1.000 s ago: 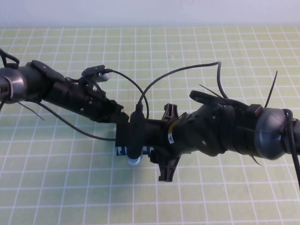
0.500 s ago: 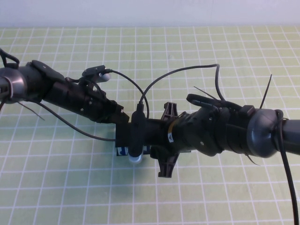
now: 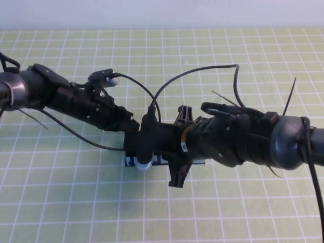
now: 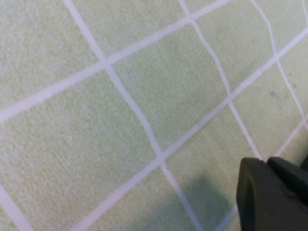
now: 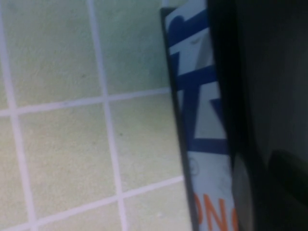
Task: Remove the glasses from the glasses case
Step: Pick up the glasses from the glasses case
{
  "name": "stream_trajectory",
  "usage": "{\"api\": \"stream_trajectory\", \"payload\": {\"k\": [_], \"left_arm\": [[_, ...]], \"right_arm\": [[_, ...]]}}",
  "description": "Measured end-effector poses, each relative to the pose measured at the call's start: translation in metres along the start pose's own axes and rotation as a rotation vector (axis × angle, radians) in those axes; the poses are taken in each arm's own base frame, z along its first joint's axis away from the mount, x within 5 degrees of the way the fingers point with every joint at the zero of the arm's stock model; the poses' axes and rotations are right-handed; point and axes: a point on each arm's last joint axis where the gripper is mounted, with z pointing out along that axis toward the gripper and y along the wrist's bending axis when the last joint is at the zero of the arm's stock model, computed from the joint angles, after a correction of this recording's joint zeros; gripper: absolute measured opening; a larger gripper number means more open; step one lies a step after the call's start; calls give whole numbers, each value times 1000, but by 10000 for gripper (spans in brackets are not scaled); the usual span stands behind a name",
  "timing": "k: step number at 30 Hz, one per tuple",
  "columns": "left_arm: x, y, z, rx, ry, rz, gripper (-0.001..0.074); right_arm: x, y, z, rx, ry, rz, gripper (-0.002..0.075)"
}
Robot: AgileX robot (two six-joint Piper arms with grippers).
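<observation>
Under the two crossed arms at mid-counter, you can see only a sliver of the glasses case: a strip of its white front with blue print peeking out in the high view. Everything else of it is covered by the arms, and the glasses themselves are nowhere visible to you. The right wrist view shows that printed front very close, with orange letters cut off at the frame edge and a dark blurred mass alongside. The left pincer sits just behind the case, the right pincer directly over it; both are largely covered by wrists and cables in the high view, but the left is shut with nothing in it, and the right is nearly shut, though you cannot tell whether it is gripping anything.
</observation>
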Motion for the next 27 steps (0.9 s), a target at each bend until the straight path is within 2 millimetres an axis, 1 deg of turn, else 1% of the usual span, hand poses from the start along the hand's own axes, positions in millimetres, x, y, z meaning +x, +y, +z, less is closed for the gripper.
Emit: {"api": "stream_trajectory", "payload": {"k": [3, 5, 8, 10, 12, 13, 16, 18, 20, 24, 27], "left_arm": [[-1, -1, -3, 2, -3, 3, -4], [-4, -5, -11, 1, -14, 12, -4], [-13, -12, -38, -21, -68, 28, -4], [-20, -21, -62, -33, -112, 54, -4], [-25, -35, -83, -34, -145, 109, -4], [-26, -42, -92, -29, -152, 148, -4], [-25, -61, -106, 12, -152, 280, -4], [-18, -66, -106, 54, -125, 348, -4], [-8, -64, -100, 78, -101, 396, -4], [16, -53, -77, 133, -77, 452, -4], [26, -45, -62, 172, -108, 448, -4]], "right_arm": [[-3, -5, -10, 24, -14, 35, 14], [-5, -9, -18, 40, -27, 55, 6], [-6, -12, -25, 54, -33, 65, -1], [-6, -13, -28, 60, -35, 62, -5], [-6, -14, -29, 62, -34, 61, -6], [-6, -15, -30, 65, -34, 62, -6], [-5, -16, -30, 68, -32, 72, -7], [-2, -19, -30, 75, -31, 105, -7], [2, -23, -29, 82, -24, 136, -8], [6, -28, -29, 91, -17, 164, -8], [6, -28, -29, 92, -17, 165, -8]]}}
